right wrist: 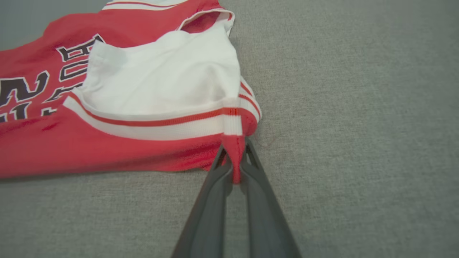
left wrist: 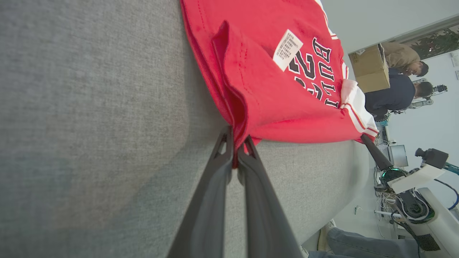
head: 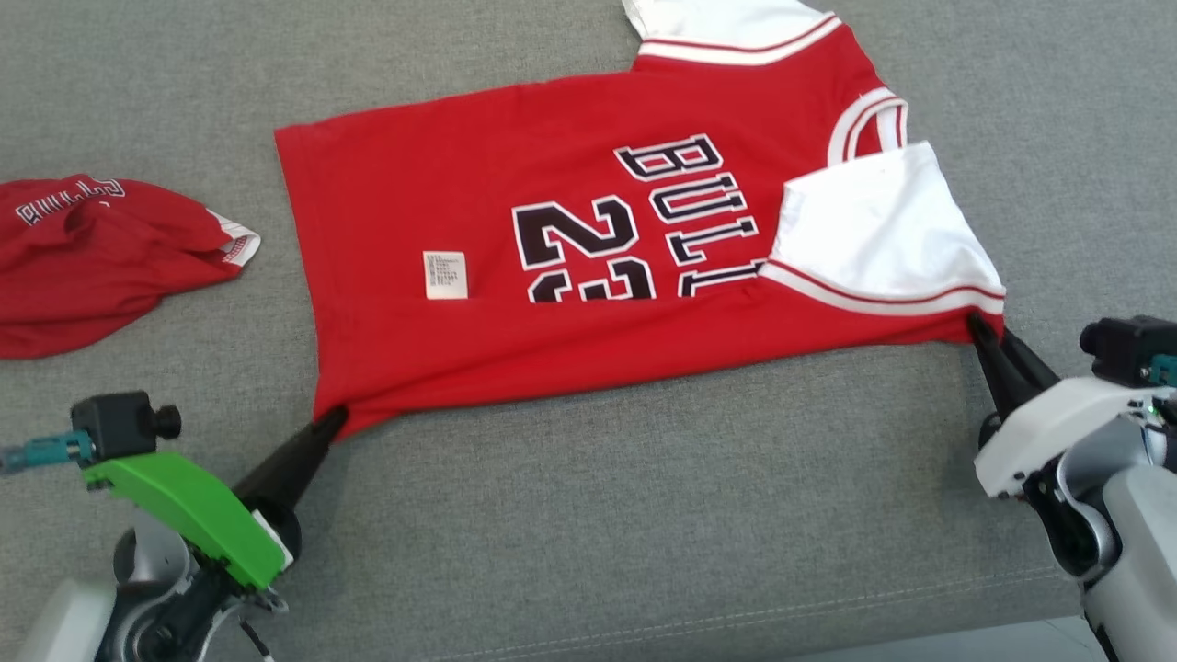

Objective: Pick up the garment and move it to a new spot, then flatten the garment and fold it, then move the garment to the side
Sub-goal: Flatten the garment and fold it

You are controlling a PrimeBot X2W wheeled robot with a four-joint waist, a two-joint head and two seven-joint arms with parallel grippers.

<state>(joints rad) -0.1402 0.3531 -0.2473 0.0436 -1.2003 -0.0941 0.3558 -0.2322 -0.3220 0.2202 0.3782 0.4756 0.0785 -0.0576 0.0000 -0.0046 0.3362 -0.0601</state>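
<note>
- Garment [head: 588, 276]: one red jersey with white sleeves, spread on the grey cushion [head: 644, 515], its near long edge stretched between two grippers.
- Left gripper [head: 336, 419]: fingers pinched together on the near hem corner.
- Right gripper [head: 976, 323]: fingers clamped on the near corner beside the folded-in white sleeve [head: 874, 230].
- One other red cloth [head: 101, 257] lies crumpled, well apart, at the left.
- Bare cushion lies open before the near edge and past the right corner.
- One cardboard box [left wrist: 369, 68] in the background; contents hidden.

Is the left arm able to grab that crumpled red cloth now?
Probably not yet: the left gripper is shut on a corner of the jersey. The crumpled red cloth lies nearby, nothing between them.
</note>
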